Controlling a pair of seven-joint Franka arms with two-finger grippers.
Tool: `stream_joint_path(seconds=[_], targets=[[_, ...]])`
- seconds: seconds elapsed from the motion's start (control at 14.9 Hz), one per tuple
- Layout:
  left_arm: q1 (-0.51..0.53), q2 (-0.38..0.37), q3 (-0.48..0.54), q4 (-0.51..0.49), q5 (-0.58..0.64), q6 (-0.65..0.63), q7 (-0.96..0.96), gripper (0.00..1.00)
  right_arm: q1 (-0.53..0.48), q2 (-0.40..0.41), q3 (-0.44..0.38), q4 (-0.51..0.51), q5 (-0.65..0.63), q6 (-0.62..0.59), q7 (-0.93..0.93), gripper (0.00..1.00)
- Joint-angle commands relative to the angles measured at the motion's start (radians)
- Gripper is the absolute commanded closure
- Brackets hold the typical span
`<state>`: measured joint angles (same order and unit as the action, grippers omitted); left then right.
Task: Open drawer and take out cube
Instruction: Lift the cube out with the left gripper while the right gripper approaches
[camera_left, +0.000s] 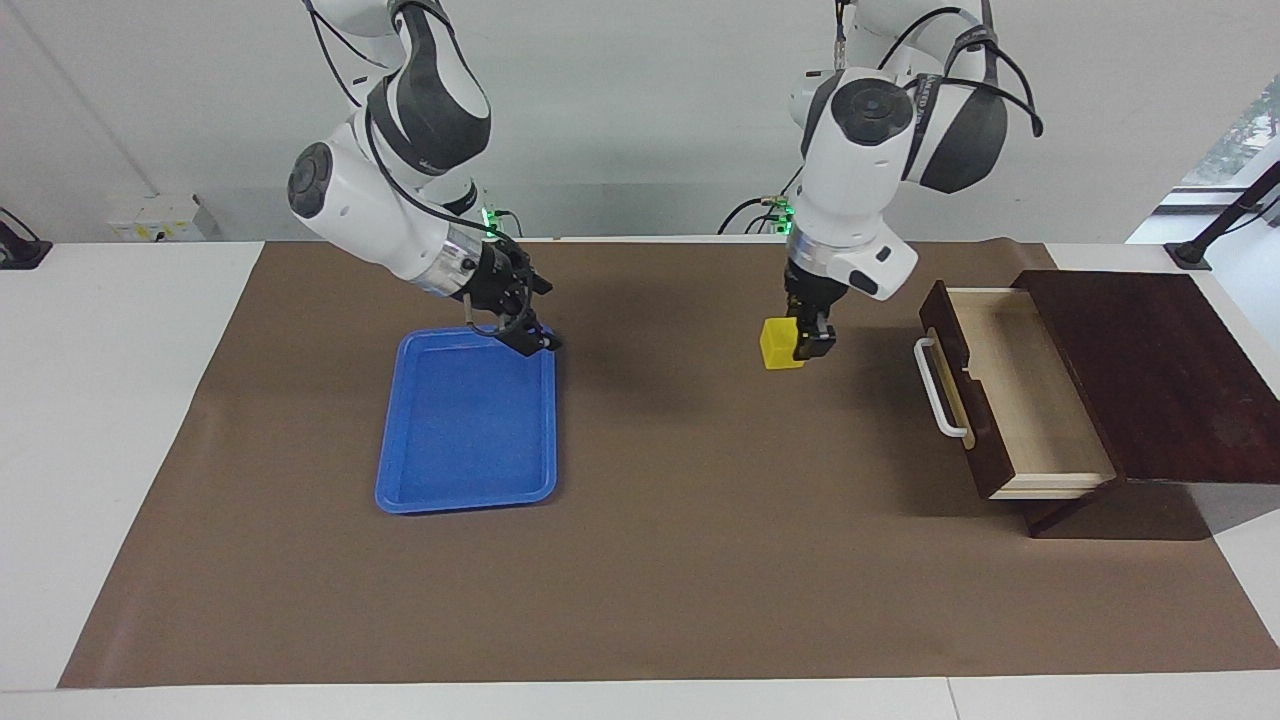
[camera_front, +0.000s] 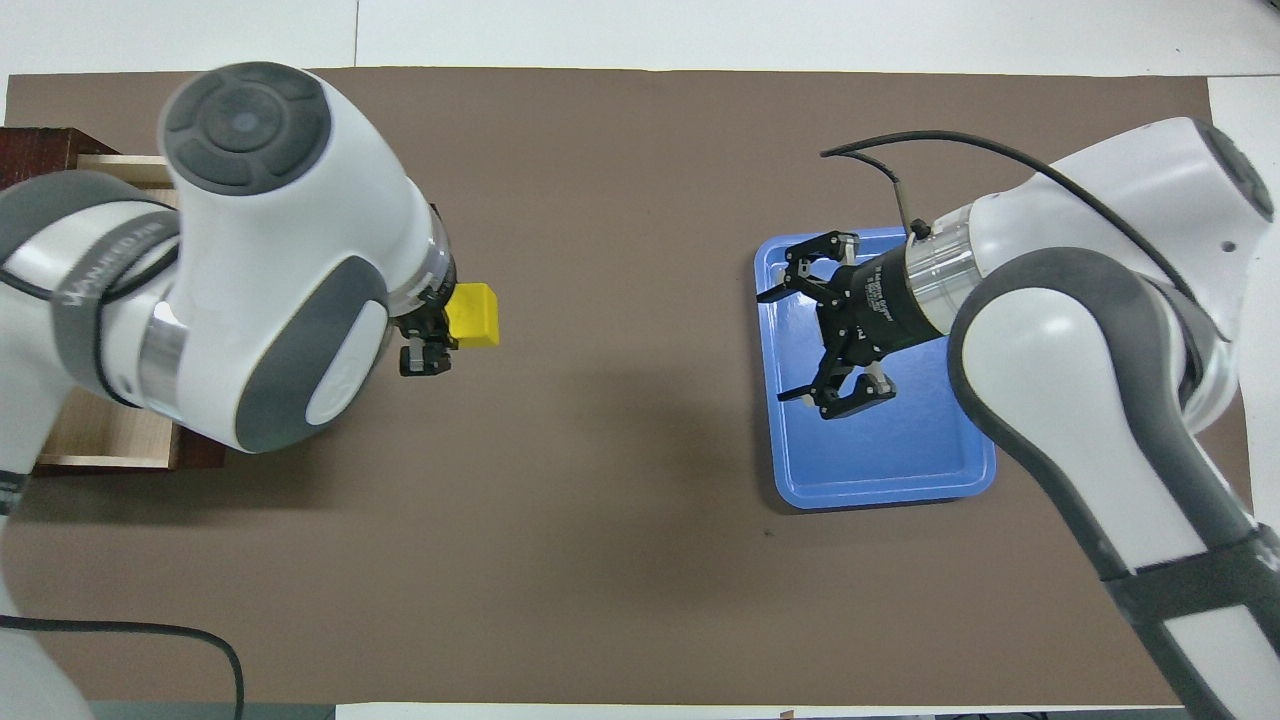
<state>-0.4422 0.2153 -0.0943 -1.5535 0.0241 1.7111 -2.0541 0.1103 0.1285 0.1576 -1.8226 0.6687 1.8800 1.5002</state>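
The cube (camera_left: 779, 344), small and yellow, hangs clamped in my left fingers (camera_left: 805, 340) above the brown mat (camera_left: 700, 520), between the blue tray (camera_left: 400, 490) and the drawer (camera_left: 985, 400). At the right arm's end of the table (camera_left: 120, 420), my right fingers (camera_left: 525, 330) hover spread apart over the tray's edge nearest the drawer, holding nothing. At the left arm's end the drawer stands pulled out of its dark wooden box (camera_left: 1160, 380), white handle (camera_left: 935, 395) facing the tray, its pale inside bare.
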Motion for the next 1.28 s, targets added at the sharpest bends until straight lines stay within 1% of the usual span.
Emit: stream_joint_path(seconds=[0.0, 0.13, 0.27, 0.4, 0.54, 0.6, 0.67, 0.81, 1.01, 1.21], targets=[[-0.058, 0.033, 0.019, 0.027, -0.029, 0.010, -0.063, 1.00, 0.058, 0.003, -0.001, -0.033, 0.069, 0.068, 0.047, 0.00], [-0.085, 0.032, 0.019, 0.029, -0.048, 0.001, -0.069, 1.00, 0.081, 0.006, -0.001, -0.064, 0.127, 0.120, 0.057, 0.00], [-0.092, 0.032, 0.019, 0.029, -0.050, -0.004, -0.075, 1.00, 0.100, 0.039, -0.001, -0.069, 0.143, 0.136, 0.055, 0.00], [-0.092, 0.030, 0.019, 0.027, -0.050, -0.004, -0.077, 1.00, 0.143, 0.088, -0.001, -0.060, 0.187, 0.168, 0.055, 0.00], [-0.092, 0.030, 0.019, 0.026, -0.050, -0.004, -0.080, 1.00, 0.164, 0.129, 0.000, -0.049, 0.201, 0.221, 0.055, 0.00], [-0.095, 0.030, 0.019, 0.027, -0.052, -0.004, -0.086, 1.00, 0.167, 0.147, 0.000, -0.025, 0.228, 0.219, 0.049, 0.00], [-0.099, 0.030, 0.019, 0.027, -0.055, -0.004, -0.089, 1.00, 0.173, 0.167, 0.000, -0.003, 0.229, 0.219, 0.042, 0.00], [-0.099, 0.030, 0.019, 0.026, -0.059, -0.005, -0.093, 1.00, 0.210, 0.172, 0.000, 0.009, 0.238, 0.229, 0.002, 0.00], [-0.098, 0.030, 0.019, 0.024, -0.062, -0.010, -0.097, 1.00, 0.215, 0.181, 0.000, 0.057, 0.230, 0.219, -0.003, 0.00], [-0.098, 0.029, 0.019, 0.019, -0.062, -0.011, -0.098, 1.00, 0.232, 0.181, 0.000, 0.066, 0.230, 0.226, -0.032, 0.00]])
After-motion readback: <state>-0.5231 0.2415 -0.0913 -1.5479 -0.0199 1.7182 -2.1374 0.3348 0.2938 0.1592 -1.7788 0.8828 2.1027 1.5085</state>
